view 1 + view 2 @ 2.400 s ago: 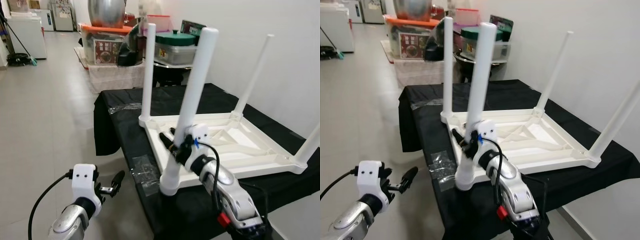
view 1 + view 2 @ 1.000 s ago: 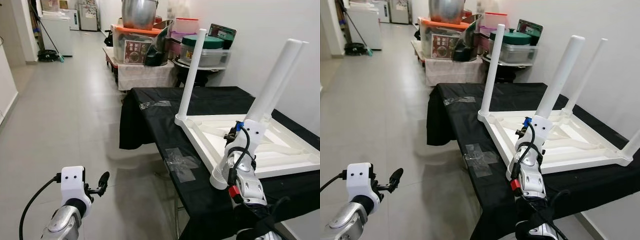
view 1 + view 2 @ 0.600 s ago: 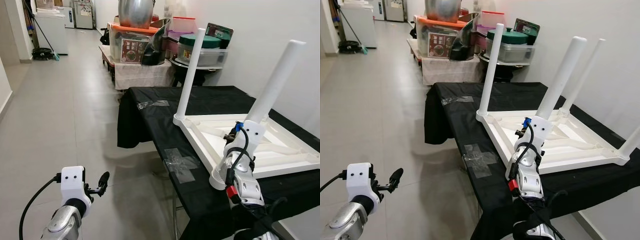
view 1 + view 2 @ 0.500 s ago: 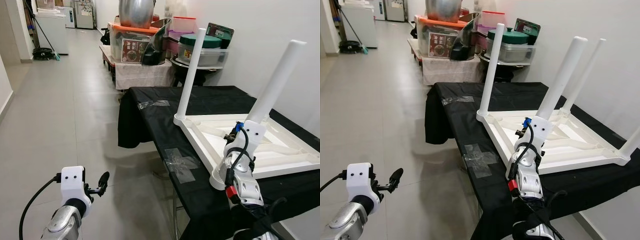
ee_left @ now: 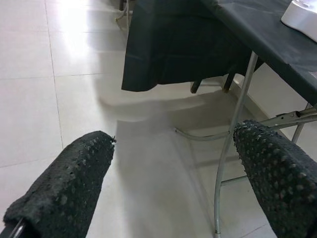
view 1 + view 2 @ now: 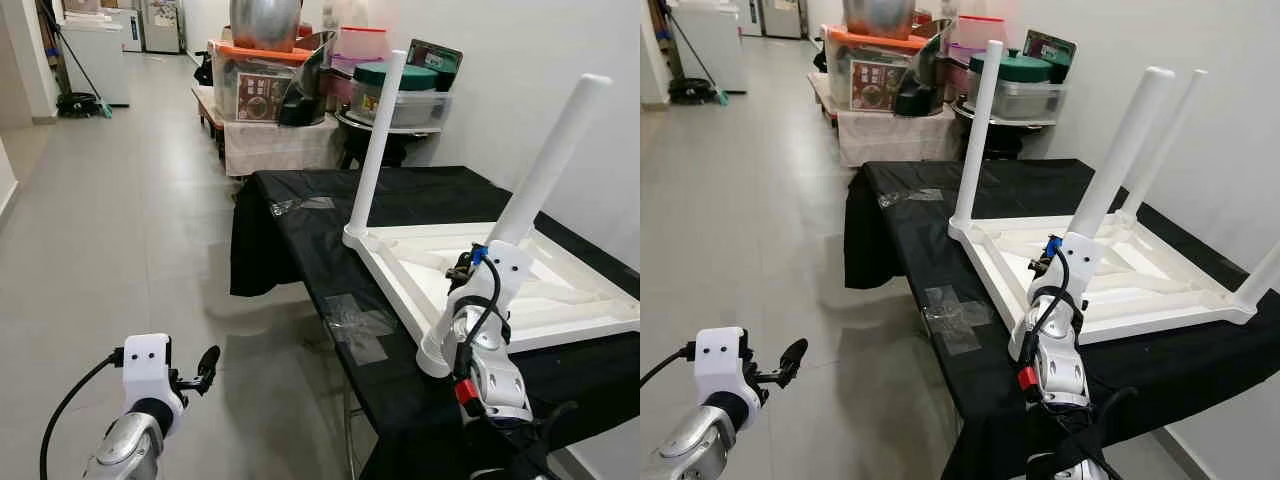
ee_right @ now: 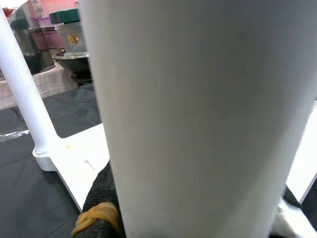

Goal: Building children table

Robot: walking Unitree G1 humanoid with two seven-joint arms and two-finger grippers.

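A white children's table [image 6: 392,284] lies upside down on a black-draped folding table [image 6: 300,225], its legs pointing up. My right gripper [image 6: 466,270] is partway up the near leg [image 6: 548,160], shut on it. In the right wrist view that near leg [image 7: 198,114] is very close, with a black finger [image 7: 101,203] pressed against its side. Another leg [image 6: 376,135] stands at the far left corner, and two more legs [image 6: 1164,140] rise on the wall side. My left gripper [image 6: 207,362] hangs low over the floor, open, its fingers [image 5: 64,183] wide apart and holding nothing.
Clear tape patches [image 6: 360,322] stick to the black cloth near its left edge. Storage bins, lidded pots and a big steel pot [image 6: 270,85] crowd the back. A white wall runs along the right. Open tiled floor [image 6: 100,230] stretches to the left.
The whole view has shifted a little, so the camera moved. My right gripper stays on the near leg, and the left arm hangs as before.
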